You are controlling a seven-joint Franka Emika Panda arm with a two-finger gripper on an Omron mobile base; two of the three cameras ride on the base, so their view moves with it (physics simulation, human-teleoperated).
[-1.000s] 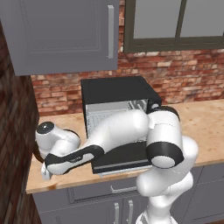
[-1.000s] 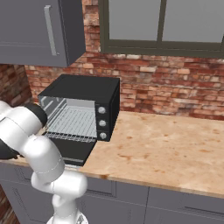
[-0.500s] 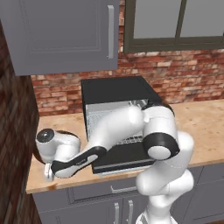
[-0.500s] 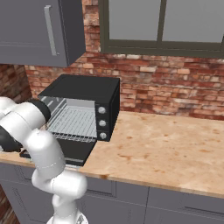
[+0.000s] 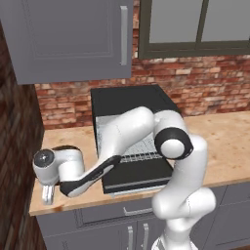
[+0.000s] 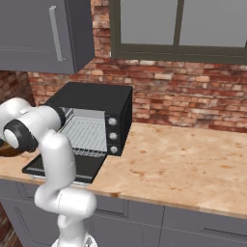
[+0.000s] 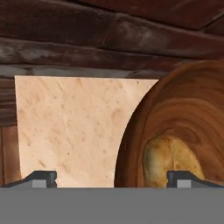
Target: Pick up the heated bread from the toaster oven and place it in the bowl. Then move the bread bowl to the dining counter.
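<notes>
Bread sits inside the bowl, low in the basin, golden and browner toward the edges. Bowl rests on the wood-look counter at its far left end, beside the brick side wall. Gripper hovers just over the bowl's near rim, fingers spread wide, one tip over bare counter, the other over the bread; nothing held. Oven stands to the right with its door dropped open and its rack bare.

Judgement: first half of the task looks done; the bowl is not yet gripped. Risks:
- jaws straddle the rim off-centre, so closing may pinch the bread or nudge the bowl toward the wall
- a thin-rim grip could let the shallow bowl tilt and spill the bread
- the forearm lies close over the open door, so a lift could clip it.
</notes>
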